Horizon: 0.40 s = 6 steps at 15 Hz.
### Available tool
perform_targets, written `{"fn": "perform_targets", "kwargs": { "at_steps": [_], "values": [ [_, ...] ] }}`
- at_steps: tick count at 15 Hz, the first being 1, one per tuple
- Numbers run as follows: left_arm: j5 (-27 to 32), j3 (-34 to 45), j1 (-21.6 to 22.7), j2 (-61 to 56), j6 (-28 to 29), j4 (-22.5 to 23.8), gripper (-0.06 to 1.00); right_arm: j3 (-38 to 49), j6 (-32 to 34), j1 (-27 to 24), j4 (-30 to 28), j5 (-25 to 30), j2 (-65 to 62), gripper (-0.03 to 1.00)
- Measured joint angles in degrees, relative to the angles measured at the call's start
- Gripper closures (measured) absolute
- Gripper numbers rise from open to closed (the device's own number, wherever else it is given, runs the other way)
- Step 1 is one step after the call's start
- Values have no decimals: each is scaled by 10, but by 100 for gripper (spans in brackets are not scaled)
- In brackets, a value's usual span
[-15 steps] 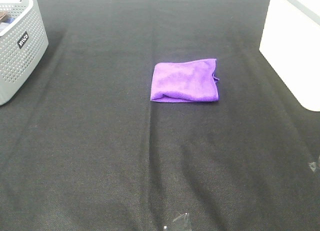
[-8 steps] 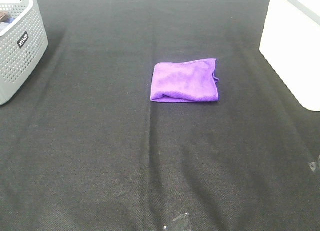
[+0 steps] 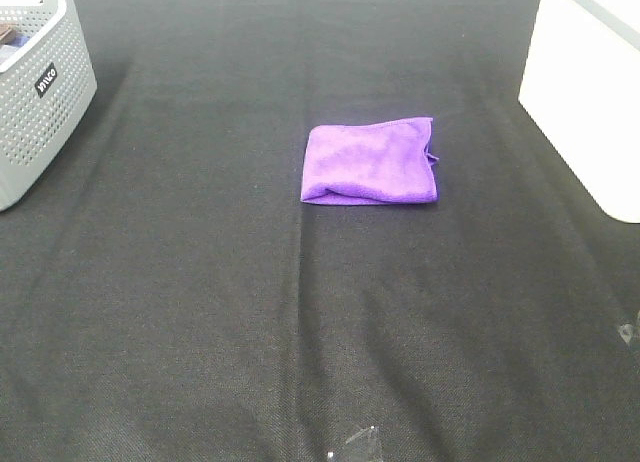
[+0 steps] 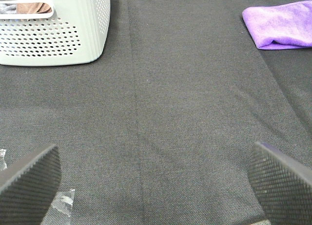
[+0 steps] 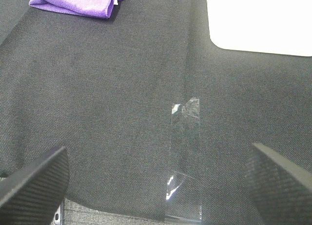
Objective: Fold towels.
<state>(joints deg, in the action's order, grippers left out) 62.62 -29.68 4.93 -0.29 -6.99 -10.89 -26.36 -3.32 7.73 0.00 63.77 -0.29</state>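
The purple towel [image 3: 370,162] lies folded, right of the grey basket [image 3: 40,92]; both grippers' jaws spread, empty. Judged finished; next, stay clear.

purple towel [image 3: 370,162]; black cloth [image 3: 250,312]; grey perforated basket [image 3: 35,92]; white box [image 3: 585,92].

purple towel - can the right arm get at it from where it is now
Probably yes. The right gripper is open and empty, and only bare black cloth and a flat strip of clear tape lie between it and the folded purple towel. The white bin sits off to the side.
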Motion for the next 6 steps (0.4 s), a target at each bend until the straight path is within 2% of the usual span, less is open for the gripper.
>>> {"fn": "perform_targets", "kwargs": {
  "at_steps": [6],
  "values": [
    [0, 0, 0, 0, 0, 0, -5, 0, 0, 0, 0, 0, 0, 3]
  ]
}}
